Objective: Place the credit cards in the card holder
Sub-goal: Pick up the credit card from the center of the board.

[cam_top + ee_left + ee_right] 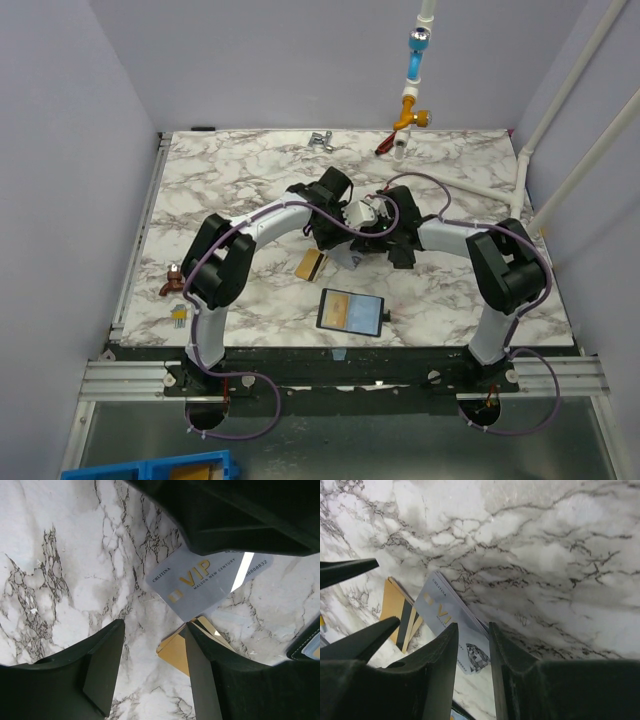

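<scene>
Left jaws spread; right jaws' grip on grey card (210, 582) unclear; it could slip onto gold card (176, 652) at nine o'clock.

Robot lab test cell, marble-print table (230, 170) boxed by plain lavender walls (60, 200), aluminium rail (130, 378) along bottom, white pipe rig (560, 110) upper right.
</scene>
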